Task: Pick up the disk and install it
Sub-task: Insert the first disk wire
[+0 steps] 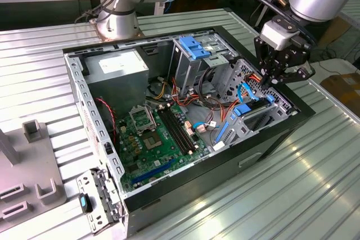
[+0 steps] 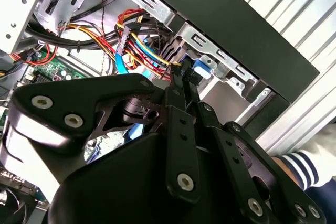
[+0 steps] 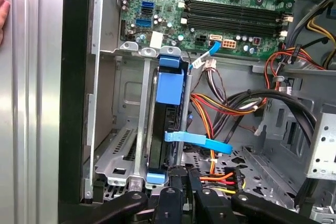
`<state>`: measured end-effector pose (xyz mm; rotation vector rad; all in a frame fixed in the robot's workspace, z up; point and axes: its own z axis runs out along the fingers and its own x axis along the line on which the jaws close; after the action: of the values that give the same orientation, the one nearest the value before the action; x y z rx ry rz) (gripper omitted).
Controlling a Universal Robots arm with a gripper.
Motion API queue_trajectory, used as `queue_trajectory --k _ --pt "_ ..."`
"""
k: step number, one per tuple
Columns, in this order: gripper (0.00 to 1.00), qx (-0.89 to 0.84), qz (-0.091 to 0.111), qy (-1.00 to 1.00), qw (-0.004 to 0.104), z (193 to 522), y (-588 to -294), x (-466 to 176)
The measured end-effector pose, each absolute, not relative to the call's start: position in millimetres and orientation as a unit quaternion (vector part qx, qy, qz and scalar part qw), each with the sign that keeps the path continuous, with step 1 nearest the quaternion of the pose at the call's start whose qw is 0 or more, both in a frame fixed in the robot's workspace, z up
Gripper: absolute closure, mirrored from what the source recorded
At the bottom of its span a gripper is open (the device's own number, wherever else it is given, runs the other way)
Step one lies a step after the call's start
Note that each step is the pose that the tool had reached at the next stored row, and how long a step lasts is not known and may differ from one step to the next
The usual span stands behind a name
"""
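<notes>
The gripper [image 3: 178, 174], fingers closed, pinches a cable at the disk [image 3: 169, 129] standing in its bay.

Tight quarters at the drive bay; open room over the motherboard.

The gripper [image 1: 279, 72] hangs at the case's [image 1: 236, 155] front corner, where the disk [image 3: 167, 124] stands on edge in a narrow metal bay [image 3: 137, 129], its walls pressing close on both sides. Bundled red, yellow and black wires [image 3: 231, 103] and a blue cable [image 3: 202, 141] crowd the gap beside it. The tall drive cage [image 1: 194, 60] blocks the far side. Above the motherboard [image 1: 154, 139] the space lies free.
</notes>
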<state>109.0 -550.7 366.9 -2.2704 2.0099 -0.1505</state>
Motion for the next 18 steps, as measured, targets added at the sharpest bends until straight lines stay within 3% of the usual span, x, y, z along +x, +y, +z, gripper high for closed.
queue_trajectory --k 3,18 --pt "0.83 -0.746 -0.041 0.662 0.059 367 -552 109" --pt "0.83 -0.737 -0.041 0.672 0.058 352 -568 99"
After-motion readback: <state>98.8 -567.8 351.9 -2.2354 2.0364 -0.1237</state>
